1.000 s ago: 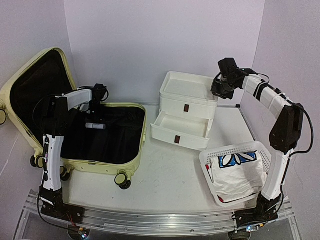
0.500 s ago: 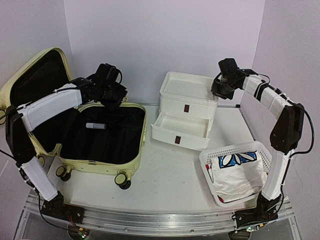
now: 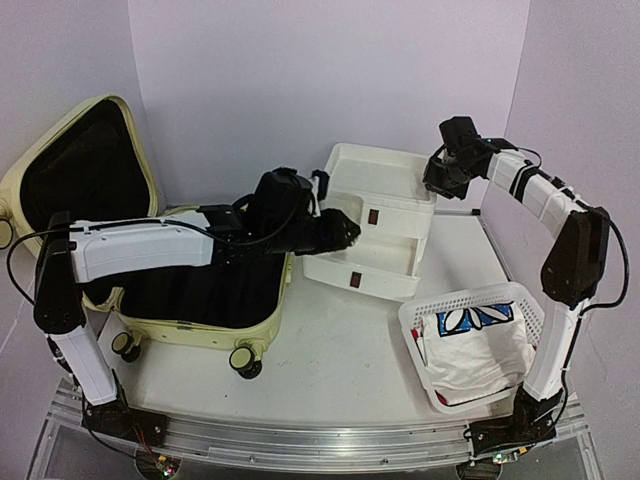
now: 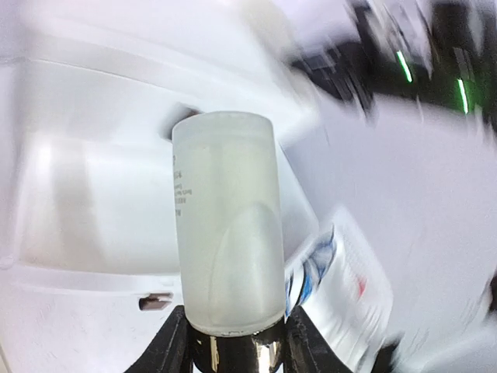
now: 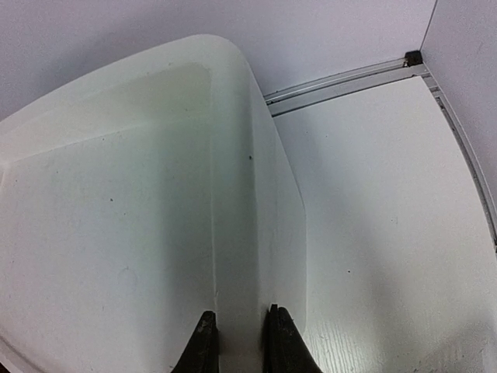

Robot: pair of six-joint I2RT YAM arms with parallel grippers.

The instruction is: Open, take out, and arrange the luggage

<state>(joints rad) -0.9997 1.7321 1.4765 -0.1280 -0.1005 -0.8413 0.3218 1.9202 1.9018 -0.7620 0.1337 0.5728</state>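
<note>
Suitcase (image 3: 190,330): open, at 9 o'clock on the tabletop (image 3: 330,350).
Left claw (image 3: 343,230): pinching a frosted bottle (image 4: 225,225); it has swung from over the suitcase's back edge to the drawer box (image 3: 400,218) at 12 o'clock.
Right claw (image 5: 242,342): unmoved, pressed onto the box's top rim.

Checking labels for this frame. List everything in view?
suitcase: 1, pale yellow-green with black lining, left, lying open, lid raised
drawer box: 1, white, back centre, one drawer pulled out
basket: 1, white mesh, near right
cloth: 1, white with blue print, in basket
bottle: 1, frosted white, in left gripper
table: 1, white
left gripper: shut on bottle, by open drawer
right gripper: pinching drawer box's top right rim
</note>
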